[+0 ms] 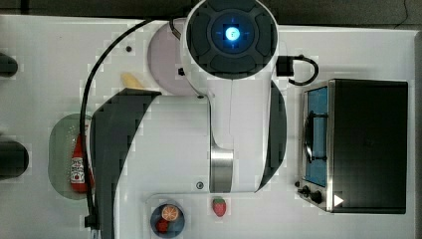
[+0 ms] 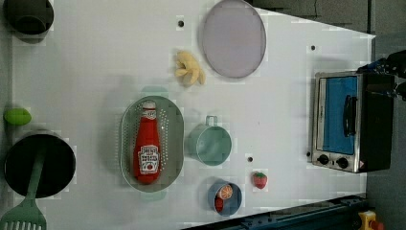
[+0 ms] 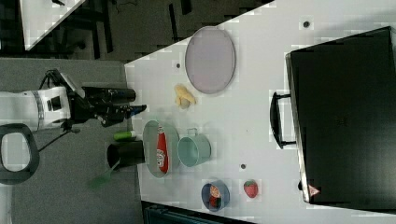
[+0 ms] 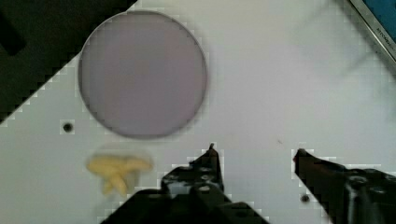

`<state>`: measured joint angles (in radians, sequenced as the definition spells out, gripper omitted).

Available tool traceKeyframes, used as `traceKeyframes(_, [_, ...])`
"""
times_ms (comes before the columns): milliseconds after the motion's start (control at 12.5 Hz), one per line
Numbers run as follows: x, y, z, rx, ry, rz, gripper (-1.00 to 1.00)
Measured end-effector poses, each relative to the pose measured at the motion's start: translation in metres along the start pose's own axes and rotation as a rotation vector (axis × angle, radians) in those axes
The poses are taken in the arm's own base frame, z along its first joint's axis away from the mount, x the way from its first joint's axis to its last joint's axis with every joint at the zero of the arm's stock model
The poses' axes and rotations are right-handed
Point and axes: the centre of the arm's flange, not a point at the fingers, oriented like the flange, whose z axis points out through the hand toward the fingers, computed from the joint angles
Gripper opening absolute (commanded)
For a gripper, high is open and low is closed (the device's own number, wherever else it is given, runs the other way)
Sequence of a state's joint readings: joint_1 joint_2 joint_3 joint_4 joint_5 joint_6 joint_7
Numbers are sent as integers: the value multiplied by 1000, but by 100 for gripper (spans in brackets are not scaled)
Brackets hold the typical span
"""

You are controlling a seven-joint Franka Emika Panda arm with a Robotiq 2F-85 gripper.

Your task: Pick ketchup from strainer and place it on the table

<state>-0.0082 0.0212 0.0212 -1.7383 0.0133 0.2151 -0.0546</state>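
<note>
The gripper [image 4: 254,151] hangs with its two dark fingers [image 4: 212,161] spread apart and nothing between them, bare white surface [image 4: 289,84] showing through the gap. Beyond the fingers in the wrist view lie a small yellow banana bunch [image 4: 117,169] and, farther off, a round pale lilac plate [image 4: 142,73].

In the left view, the ketchup [image 2: 147,148] lies flat on its side inside the strainer [image 2: 173,125], cap toward the left view's top, label facing up. A teal cup [image 2: 209,143] with a handle sits just beside the strainer on the left view's right. Below the cup in the left view stands a small blue bowl [image 2: 234,203] holding an orange slice and something red, with a strawberry [image 2: 260,179] close by on the surface. A toaster oven [image 2: 342,122] with a blue door sits well apart at the left view's right edge. At the left view's left edge are a dark pot [image 2: 57,165] with a green spatula [image 2: 26,211] and a green lime-like object [image 2: 17,116].

In the top view, the arm [image 1: 164,144] stretches over the surface, covering part of the strainer.
</note>
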Motion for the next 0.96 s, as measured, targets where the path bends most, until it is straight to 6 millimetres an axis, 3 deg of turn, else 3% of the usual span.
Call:
traceKeyframes(240, [-15, 18, -7, -60, -73, 9, 100])
traceKeyframes(480, [-23, 14, -21, -50, -41, -8, 100])
traceKeyframes(720, [-65, -30, -15, -57, -48, -118, 100])
traceKeyframes(960, [-149, -107, 7, -58, -70, -327, 100])
